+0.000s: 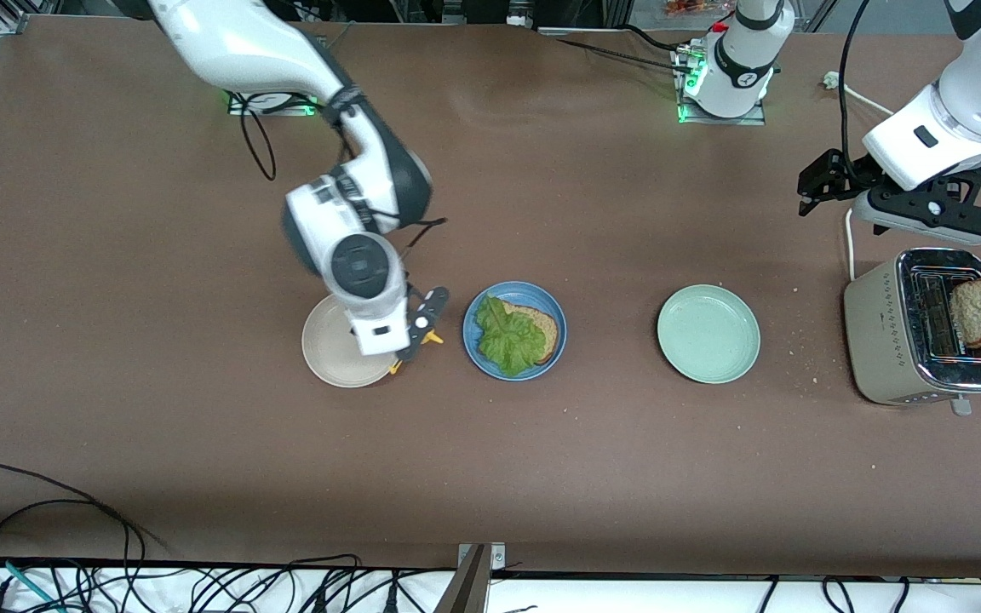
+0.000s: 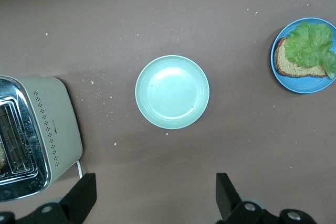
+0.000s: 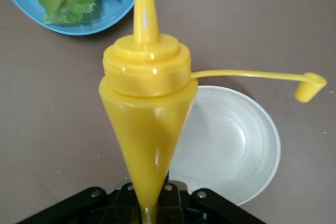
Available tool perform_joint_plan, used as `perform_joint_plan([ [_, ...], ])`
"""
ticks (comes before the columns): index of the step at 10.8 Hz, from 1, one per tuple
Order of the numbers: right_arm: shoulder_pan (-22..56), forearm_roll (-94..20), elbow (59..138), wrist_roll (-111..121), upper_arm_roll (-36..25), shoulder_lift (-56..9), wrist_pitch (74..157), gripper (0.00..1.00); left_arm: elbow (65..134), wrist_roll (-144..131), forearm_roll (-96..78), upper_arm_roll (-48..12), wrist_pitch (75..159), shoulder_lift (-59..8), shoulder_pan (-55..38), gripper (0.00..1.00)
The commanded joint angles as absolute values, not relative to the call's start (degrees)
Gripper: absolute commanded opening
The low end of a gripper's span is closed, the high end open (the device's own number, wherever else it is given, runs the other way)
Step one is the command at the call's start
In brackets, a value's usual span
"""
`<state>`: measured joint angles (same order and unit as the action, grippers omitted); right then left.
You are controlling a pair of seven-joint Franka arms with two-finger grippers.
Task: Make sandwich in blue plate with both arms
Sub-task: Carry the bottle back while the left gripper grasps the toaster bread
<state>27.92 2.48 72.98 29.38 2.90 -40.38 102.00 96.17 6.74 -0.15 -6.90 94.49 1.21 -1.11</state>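
The blue plate (image 1: 473,359) holds one toast slice (image 1: 547,327) with a green lettuce leaf (image 1: 506,337) on top; it also shows in the left wrist view (image 2: 295,85) and the right wrist view (image 3: 107,18). A second toast slice (image 1: 978,312) sticks up out of the toaster (image 1: 882,340). My right gripper (image 1: 412,336) is shut on a yellow squeeze bottle (image 3: 147,108), held over the rim of the beige plate (image 1: 329,351) beside the blue plate, its nozzle pointing at the blue plate. My left gripper (image 1: 929,217) is open and empty, up in the air by the toaster.
An empty pale green plate (image 1: 708,333) lies between the blue plate and the toaster; it fills the middle of the left wrist view (image 2: 172,92). The toaster's white cord (image 1: 850,243) runs toward the arms' bases. Crumbs are scattered near the toaster. Cables hang along the front edge.
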Motion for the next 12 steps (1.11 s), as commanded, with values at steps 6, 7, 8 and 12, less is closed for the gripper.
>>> perform_joint_plan([
  [6, -8.74, -16.06, 73.83, 72.55, 21.60, -40.50, 97.92, 0.00, 87.83, 12.35, 2.28, -6.50, 94.92, -13.07, 14.04, 1.00],
  [7, -13.23, -17.21, 73.65, 77.47, 23.80, -42.34, 96.61, 0.00, 86.06, 15.96, 2.11, -6.42, 94.92, -15.62, 14.93, 1.00],
  [8, -17.36, -18.10, 73.48, 82.39, 25.91, -44.71, 95.98, 0.00, 84.48, 18.00, 2.02, -6.42, 95.10, -17.99, 17.20, 1.00],
  [12, -23.72, -21.88, 71.29, 98.13, 28.03, -52.45, 95.19, 0.00, 81.30, 26.98, 2.72, -4.84, 100.63, -23.64, 22.93, 1.00],
])
